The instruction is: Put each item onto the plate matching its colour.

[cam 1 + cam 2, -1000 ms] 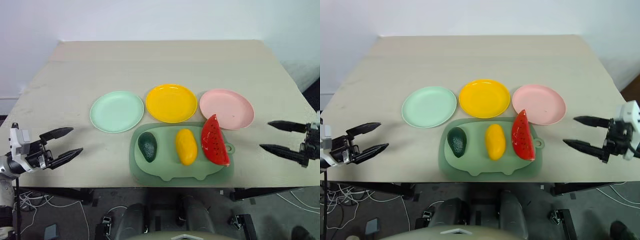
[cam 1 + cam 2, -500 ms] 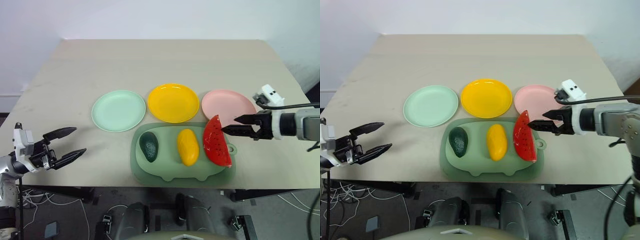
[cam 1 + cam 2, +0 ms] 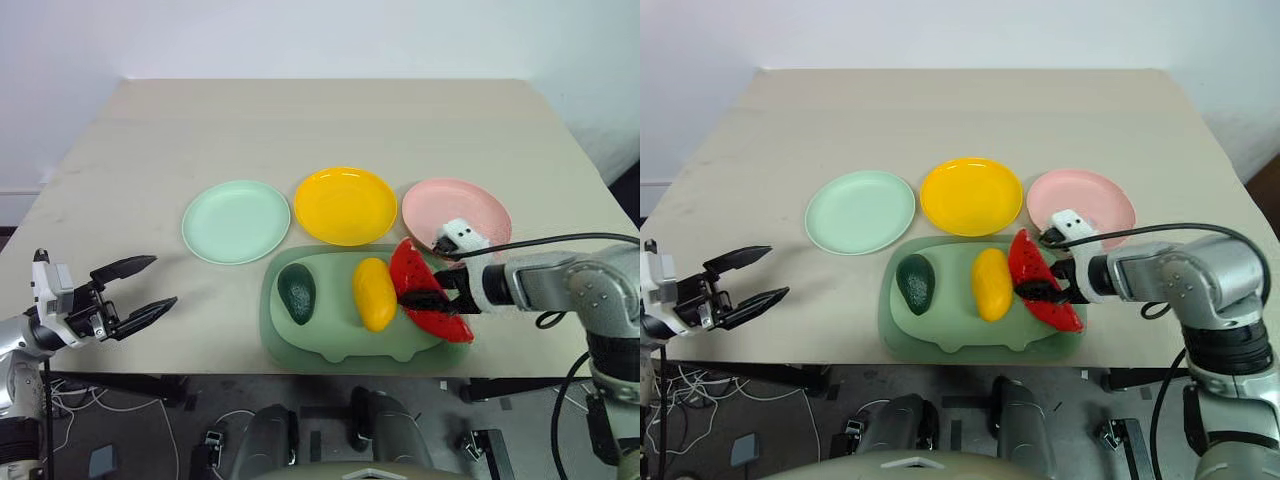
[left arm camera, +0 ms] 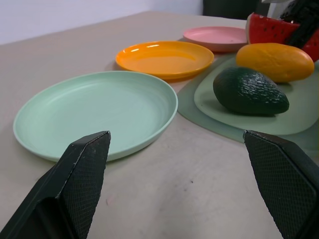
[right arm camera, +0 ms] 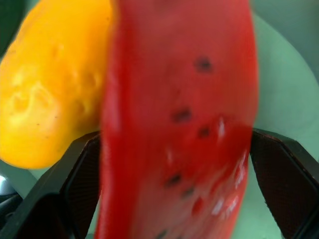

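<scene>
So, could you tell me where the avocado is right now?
The avocado lies at the cutting board's left end, beside the mango, just below the mint green plate.

The right gripper [image 3: 432, 300], a second ago over the table's right side, now reaches in over the cutting board [image 3: 330, 345], its spread fingers straddling the watermelon wedge [image 3: 420, 300]. The wedge no longer stands as it did: its top leans over toward the mango [image 3: 373, 293], and its lower end sits nearer the board's right edge
</scene>
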